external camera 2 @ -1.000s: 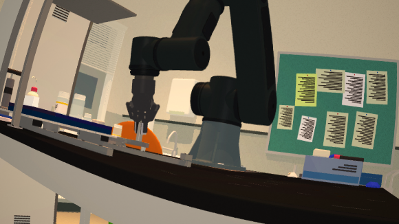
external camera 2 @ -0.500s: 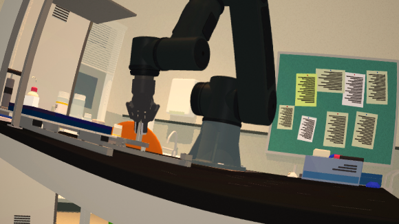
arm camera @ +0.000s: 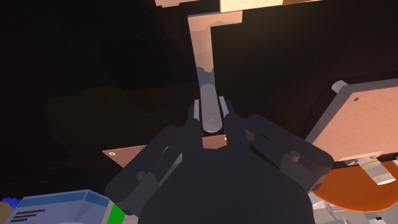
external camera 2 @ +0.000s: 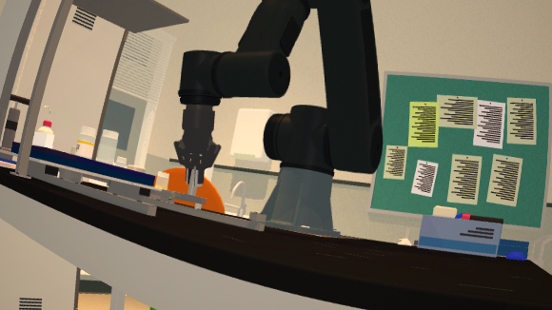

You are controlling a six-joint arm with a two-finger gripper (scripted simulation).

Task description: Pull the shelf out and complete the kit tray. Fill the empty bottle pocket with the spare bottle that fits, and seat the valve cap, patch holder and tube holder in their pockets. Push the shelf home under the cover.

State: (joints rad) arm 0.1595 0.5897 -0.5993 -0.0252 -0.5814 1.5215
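My gripper [external camera 2: 194,184] [arm camera: 210,115] points straight down at the front of the shelf and I hold the shelf's grey handle bar [arm camera: 209,114] between my closed fingers. The handle runs away from me as a thin grey bar to the shelf's front edge. The grey shelf [external camera 2: 119,188] lies low on the dark table, with rails reaching toward the arm's base. A navy kit tray [external camera 2: 81,161] sits on it under the tall cover frame [external camera 2: 43,85], with several bottles [external camera 2: 95,145] standing in it. A small pale bottle [arm camera: 374,173] stands in front of an orange disc [external camera 2: 211,195] [arm camera: 355,190].
The cover frame's posts stand close on the left. A flat grey plate sits to the right of the handle in the wrist camera. A blue-grey box [external camera 2: 459,235] [arm camera: 58,206] rests far right on the table, before a green noticeboard [external camera 2: 464,147].
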